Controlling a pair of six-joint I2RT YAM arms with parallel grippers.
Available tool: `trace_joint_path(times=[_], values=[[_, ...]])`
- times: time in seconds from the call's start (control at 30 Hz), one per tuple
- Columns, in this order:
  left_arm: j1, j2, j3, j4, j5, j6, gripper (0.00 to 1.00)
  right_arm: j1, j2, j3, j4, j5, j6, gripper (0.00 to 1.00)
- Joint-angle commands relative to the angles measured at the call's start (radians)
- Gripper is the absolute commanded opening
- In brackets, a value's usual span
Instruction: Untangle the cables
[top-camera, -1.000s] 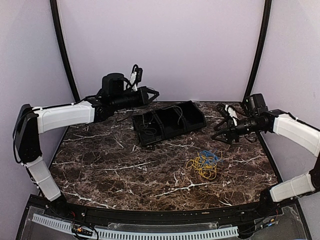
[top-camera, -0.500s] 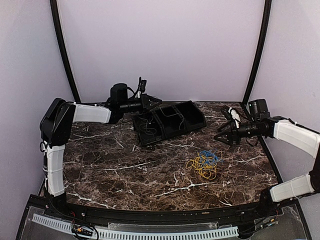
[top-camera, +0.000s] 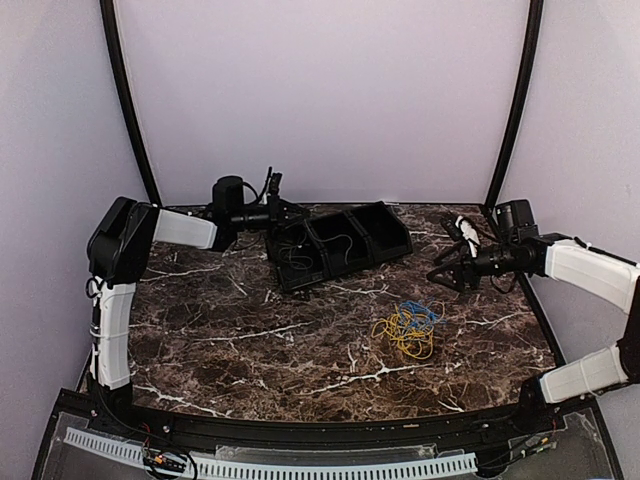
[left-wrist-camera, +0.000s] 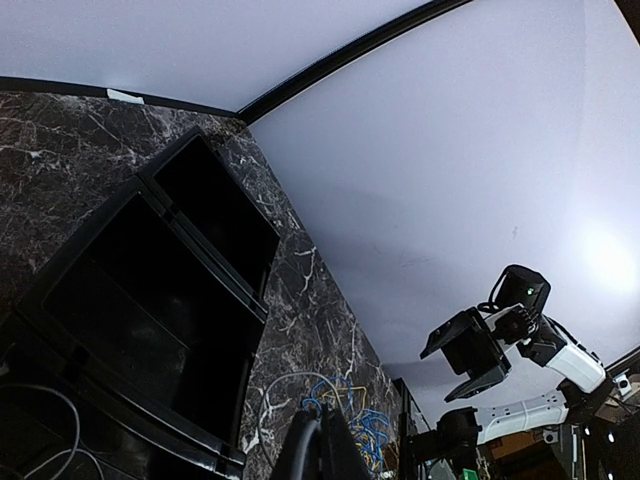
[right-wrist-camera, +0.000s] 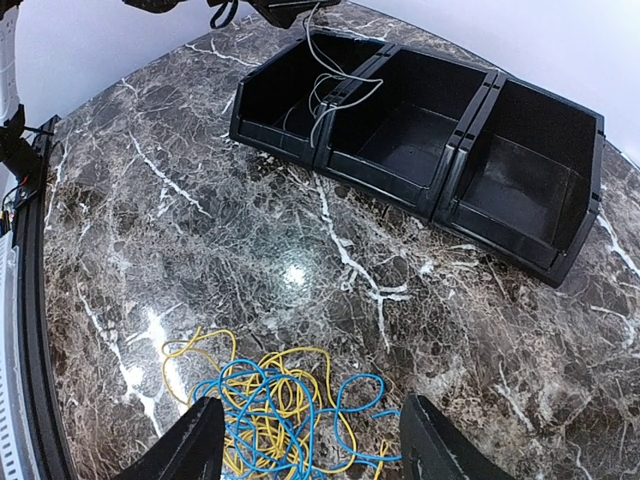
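The cables (top-camera: 405, 330), a small tangle of thin yellow and blue loops, lie on the marble right of centre. In the right wrist view the cables (right-wrist-camera: 270, 405) sit between and just ahead of my open right gripper (right-wrist-camera: 315, 440), which hovers above them at the table's right (top-camera: 440, 272). My left gripper (top-camera: 290, 212) reaches over the left compartment of the black tray (top-camera: 340, 265). Its fingers (left-wrist-camera: 322, 440) are pressed together, and a thin white wire (right-wrist-camera: 335, 90) runs from them down into that compartment. The cables also show in the left wrist view (left-wrist-camera: 365, 420).
The three-compartment tray (right-wrist-camera: 455, 150) stands at the back centre, with its right compartment bare. Pale walls and black curved posts close in the back and sides. The right arm (left-wrist-camera: 470, 355) shows far off in the left wrist view.
My left arm has stretched and lowered its gripper from above the table down to the tray's left compartment. My right gripper has dropped a little and stays open.
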Motion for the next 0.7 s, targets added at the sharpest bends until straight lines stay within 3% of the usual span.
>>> trace_joint_path(times=[0.0, 0.23, 0.67], values=[[0.024, -0.072, -0.014, -0.028, 0.027, 0.042, 0.00, -0.005, 0.002, -0.011, 0.028, -0.012, -0.003, 0.62], [0.066, -0.106, -0.059, -0.054, 0.044, 0.074, 0.00, -0.005, 0.015, -0.013, 0.031, -0.012, -0.007, 0.62], [0.085, -0.124, 0.085, -0.501, -0.124, 0.394, 0.00, -0.005, 0.032, -0.014, 0.032, -0.018, -0.010, 0.62]])
